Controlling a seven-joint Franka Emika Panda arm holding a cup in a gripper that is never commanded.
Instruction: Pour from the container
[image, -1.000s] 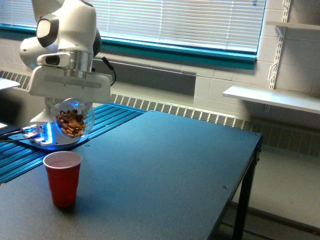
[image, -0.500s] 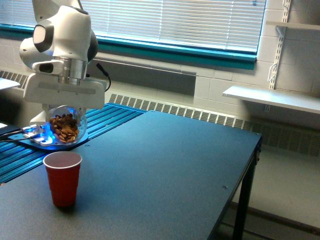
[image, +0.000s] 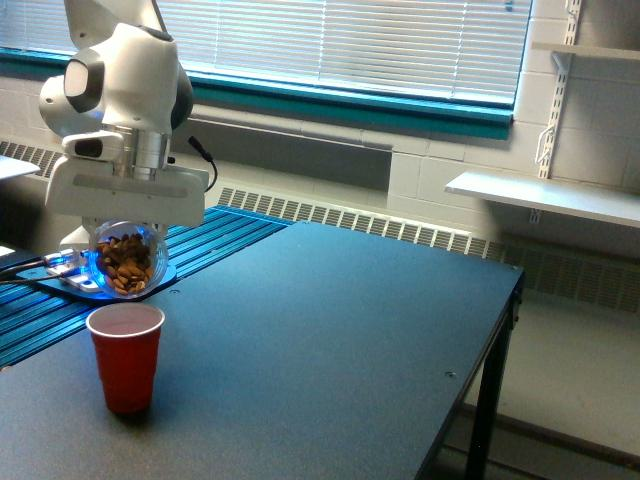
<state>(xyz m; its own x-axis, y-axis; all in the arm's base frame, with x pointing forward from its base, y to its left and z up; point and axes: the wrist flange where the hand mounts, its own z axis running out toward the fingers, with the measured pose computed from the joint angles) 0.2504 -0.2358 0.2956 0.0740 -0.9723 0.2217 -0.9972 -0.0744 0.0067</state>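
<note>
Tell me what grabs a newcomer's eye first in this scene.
The white gripper at the exterior view's left holds a clear glass container of brown nuts, lit blue from behind. Just below it, a red plastic cup stands upright on the dark table.

Single exterior view; no second view to compare. The camera stands off the arm, slightly above counter (image: 330, 330) height, looking across the dark surface toward a wall with window blinds (image: 350, 40) and a radiator (image: 350, 222). The robot arm (image: 125, 90) occupies the exterior view's left, beyond the cup, its upper part cut by the frame's top edge. A red cup (image: 126, 356) stands closest, low left. Wall shelves (image: 545, 195) fill the exterior view's right.
</note>
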